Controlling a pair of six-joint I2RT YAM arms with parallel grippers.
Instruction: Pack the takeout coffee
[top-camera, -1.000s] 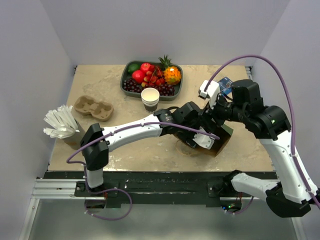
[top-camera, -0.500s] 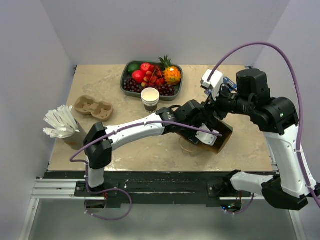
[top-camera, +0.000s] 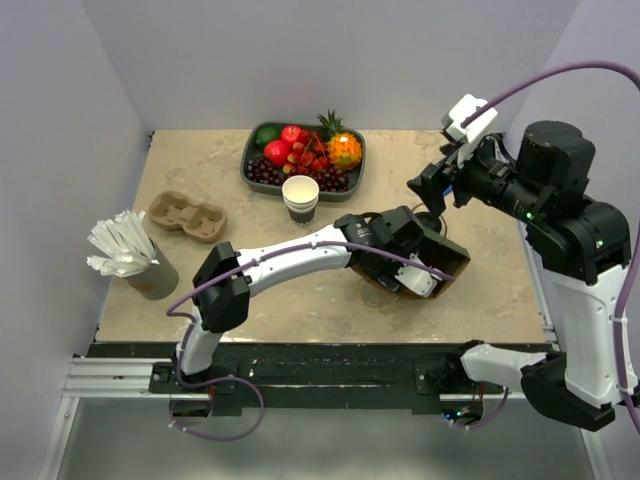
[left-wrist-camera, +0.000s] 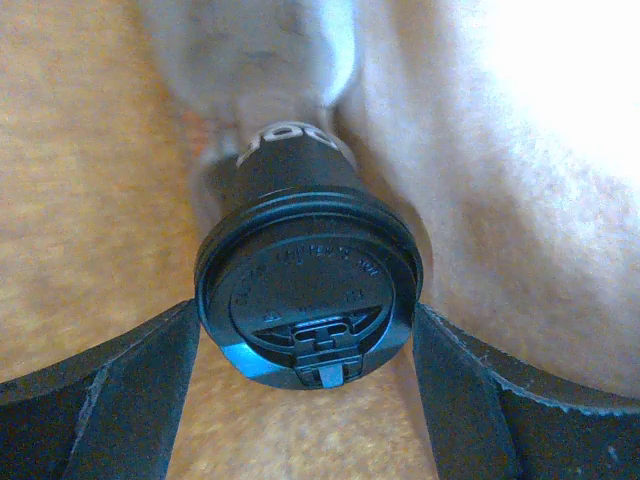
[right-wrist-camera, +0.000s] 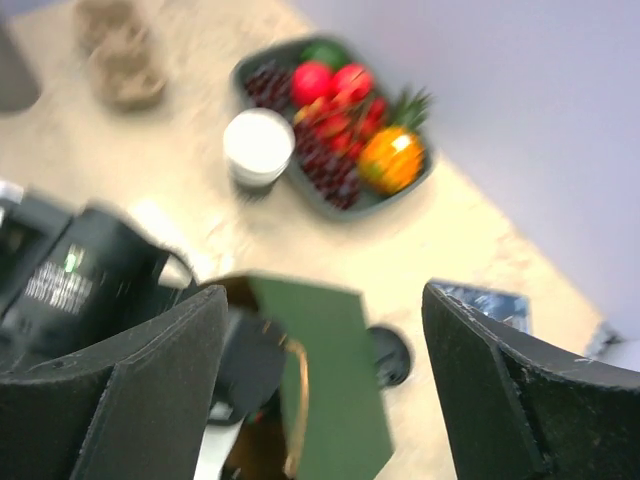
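The takeout coffee (left-wrist-camera: 305, 290), a paper cup with a round black lid, sits inside the brown paper bag (top-camera: 448, 262); brown bag walls surround it in the left wrist view. My left gripper (left-wrist-camera: 305, 315) reaches into the bag, one finger against each side of the lid, shut on the cup. From above, the bag hides the cup and the left fingers. My right gripper (top-camera: 432, 186) is open and empty, raised above and behind the bag. In the right wrist view (right-wrist-camera: 325, 300) the bag's green side (right-wrist-camera: 335, 380) lies below it.
A loose black lid (right-wrist-camera: 388, 355) lies on the table behind the bag. A blue packet (right-wrist-camera: 480, 300) lies near it. A fruit tray (top-camera: 350, 135), a stack of white cups (top-camera: 300, 197), a cardboard cup carrier (top-camera: 187, 215) and a holder of white straws (top-camera: 130, 255) stand to the left.
My right gripper has let go of the bag's edge and risen up and to the right. My left arm has pushed further right, deeper into the bag.
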